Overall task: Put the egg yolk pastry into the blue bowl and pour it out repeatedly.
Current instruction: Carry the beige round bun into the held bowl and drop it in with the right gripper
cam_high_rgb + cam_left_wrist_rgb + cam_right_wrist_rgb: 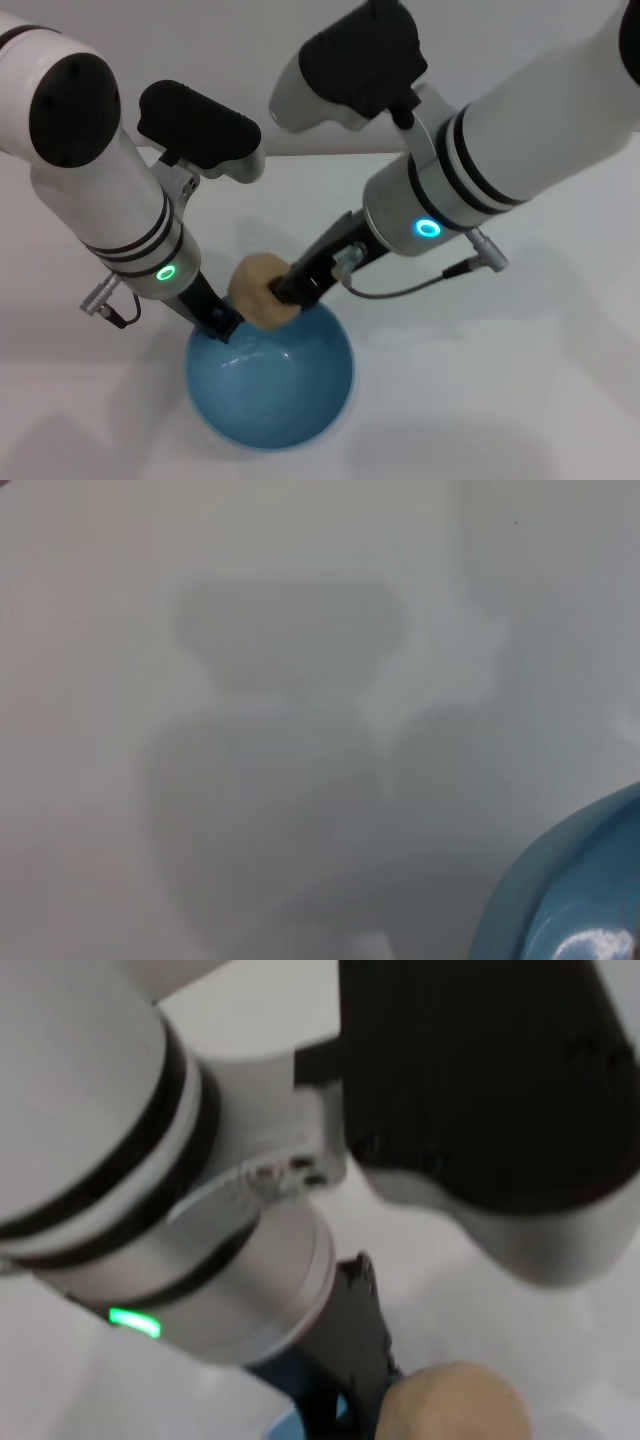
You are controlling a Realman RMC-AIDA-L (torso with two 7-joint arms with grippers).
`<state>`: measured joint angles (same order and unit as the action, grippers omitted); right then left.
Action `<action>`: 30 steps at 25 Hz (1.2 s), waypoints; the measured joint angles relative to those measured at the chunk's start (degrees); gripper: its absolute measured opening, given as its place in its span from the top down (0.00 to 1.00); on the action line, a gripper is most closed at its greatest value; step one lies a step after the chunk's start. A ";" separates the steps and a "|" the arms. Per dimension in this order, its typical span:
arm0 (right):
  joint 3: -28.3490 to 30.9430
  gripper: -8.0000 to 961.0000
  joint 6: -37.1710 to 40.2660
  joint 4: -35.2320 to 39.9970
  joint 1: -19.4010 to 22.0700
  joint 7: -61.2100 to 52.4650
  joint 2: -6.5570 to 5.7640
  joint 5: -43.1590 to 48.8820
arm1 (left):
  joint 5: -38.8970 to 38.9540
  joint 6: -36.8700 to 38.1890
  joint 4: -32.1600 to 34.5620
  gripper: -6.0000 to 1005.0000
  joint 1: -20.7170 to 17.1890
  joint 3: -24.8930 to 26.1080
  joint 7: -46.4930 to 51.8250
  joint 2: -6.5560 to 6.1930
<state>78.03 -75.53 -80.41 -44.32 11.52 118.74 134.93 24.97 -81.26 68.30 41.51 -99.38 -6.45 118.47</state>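
A: Where is the small round pale tan, matte dough-like egg yolk pastry (257, 290)?

B: In the head view it is held above the far rim of the round, deep, glossy light-blue bowl (290, 410), clear of the bowl's floor. The right end effector (283, 293) is clenched on it, dark fingers pressed into its right side.

A: And the bowl itself?

B: It sits on the plain white worktop (500, 380), near the front edge of the scene and a little left of centre. Its inside shows only blue glaze with a few bright glints.

A: What is the left arm doing?

B: The left end effector (218, 322) is down at the bowl's far-left rim, dark fingers closed on nothing. The pastry hangs just to the right of it, close beside.

A: Does the left wrist camera add anything?

B: Only a curved piece of the blue bowl (590, 890) in one corner, and soft grey shadows spread over the worktop (100, 630).

A: And the right wrist camera?

B: It looks across at the left arm, with its white casing, black bands and a green light. Below that, the left end effector (355, 1360) reaches down to a sliver of the blue bowl (285, 1415), and the top of the tan pastry (450, 1405) shows right beside it.
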 joint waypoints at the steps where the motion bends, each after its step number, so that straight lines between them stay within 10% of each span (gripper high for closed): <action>1: -0.20 0.90 -0.58 -0.02 0.21 -0.01 0.00 0.19 | 0.00 0.00 0.00 0.99 0.00 0.02 0.00 0.00; 15: -6.25 0.76 2.13 2.35 0.96 -0.19 0.17 5.88 | 1.01 -0.08 0.26 0.99 -0.02 -0.49 -0.56 -0.02; 30: 1.72 0.50 3.41 2.06 4.80 -6.66 0.02 17.85 | 3.75 7.21 0.77 1.00 -1.72 -0.25 -2.78 -0.26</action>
<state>79.76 -72.11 -78.36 -39.52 4.86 118.76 152.78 28.72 -74.05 69.08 39.78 -99.63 -9.23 118.21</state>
